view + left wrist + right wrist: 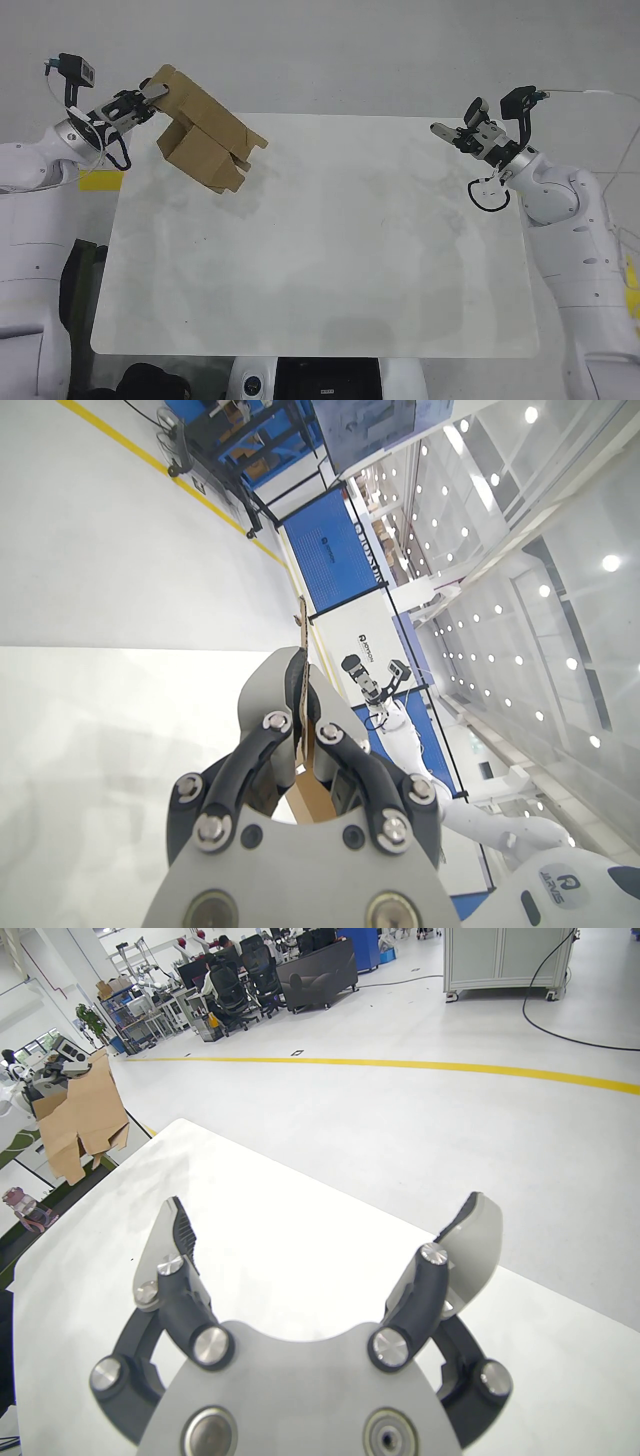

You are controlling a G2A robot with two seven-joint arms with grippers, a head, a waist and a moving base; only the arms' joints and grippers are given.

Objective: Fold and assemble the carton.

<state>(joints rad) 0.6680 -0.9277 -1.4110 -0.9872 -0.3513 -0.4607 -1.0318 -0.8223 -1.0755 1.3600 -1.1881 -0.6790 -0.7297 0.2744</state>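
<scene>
Your left gripper [150,95] is pinching the carton [205,140] by one top edge. In the left wrist view the pads are pressing together on the thin corrugated rim [302,635]. The carton is hanging in the air at the far left corner of the table [330,280], partly out past the table's edge. From the right wrist view it looks clear of the tabletop, with its lower flaps dangling loose [80,1123].

Your right gripper [458,122] is sitting over the far right corner with its jaws spread wide and nothing between them.

On handling, you're looking at plain brown corrugated board, so I'm judging it light. It should be stiff across the flat panels but ready to hinge at every crease. Hung from a single edge, it's likely to swing and sag open. Too hard a pinch could crush that rim. I'd be taking the second hold on a flat panel edge opposite the left grip, close to a crease, and leaving the floppy flaps alone.

As for writing, the carton's brown faces are showing no print that I can make out. The blue panel [325,550] in the room behind is carrying lettering, which I'm not reading out.
</scene>
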